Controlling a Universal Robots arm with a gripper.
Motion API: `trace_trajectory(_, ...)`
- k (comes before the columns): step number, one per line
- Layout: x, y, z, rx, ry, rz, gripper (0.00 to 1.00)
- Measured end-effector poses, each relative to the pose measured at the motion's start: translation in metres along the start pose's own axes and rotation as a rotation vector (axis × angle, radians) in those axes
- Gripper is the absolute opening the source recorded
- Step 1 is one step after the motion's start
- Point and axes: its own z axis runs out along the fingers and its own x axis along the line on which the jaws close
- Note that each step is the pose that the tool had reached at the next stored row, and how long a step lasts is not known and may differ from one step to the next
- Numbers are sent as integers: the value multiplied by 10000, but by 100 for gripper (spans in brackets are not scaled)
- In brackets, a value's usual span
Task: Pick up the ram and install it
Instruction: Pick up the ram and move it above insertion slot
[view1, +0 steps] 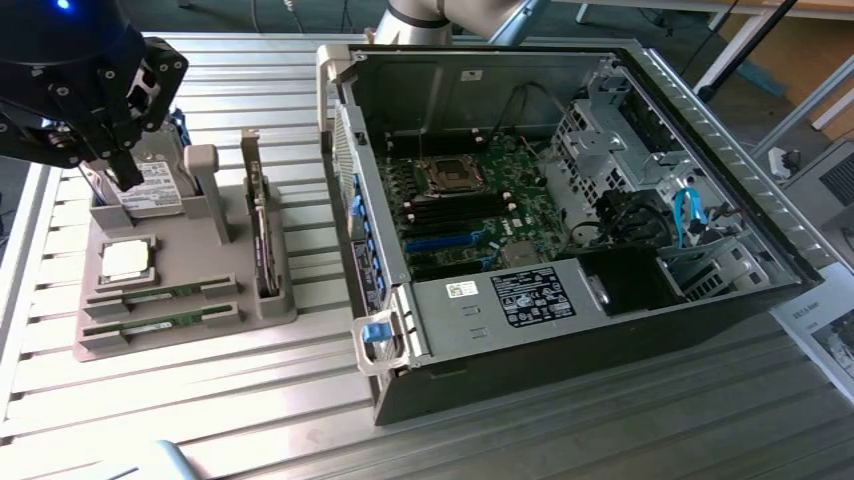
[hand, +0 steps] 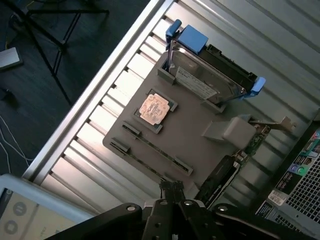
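Two ram sticks, long and green, lie side by side in the front slots of a grey parts holder (view1: 227, 300): one ram (view1: 160, 295) behind, the other ram (view1: 158, 325) in front. My black gripper (view1: 123, 175) hangs high above the holder's front part, near both sticks. Its fingers are shut with nothing between them. In the wrist view the gripper (hand: 172, 189) points down at the holder, and one ram (hand: 157, 150) lies just ahead of the fingertips. The open computer case (view1: 561, 330) with its motherboard (view1: 467, 200) stands at the exterior view's right.
On the holder there are also a square silver processor (view1: 123, 260), a grey post (view1: 207, 195) and an upright expansion card (view1: 267, 240). The hard drive (hand: 207, 77) has blue end brackets. The ribbed metal table (view1: 240, 410) ends just beyond the holder.
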Motion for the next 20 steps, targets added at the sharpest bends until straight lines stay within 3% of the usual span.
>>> trace_trajectory(13,0,0,7,16,75,-1784,11)
trace_trajectory(20,0,0,10,27,130,-3104,11)
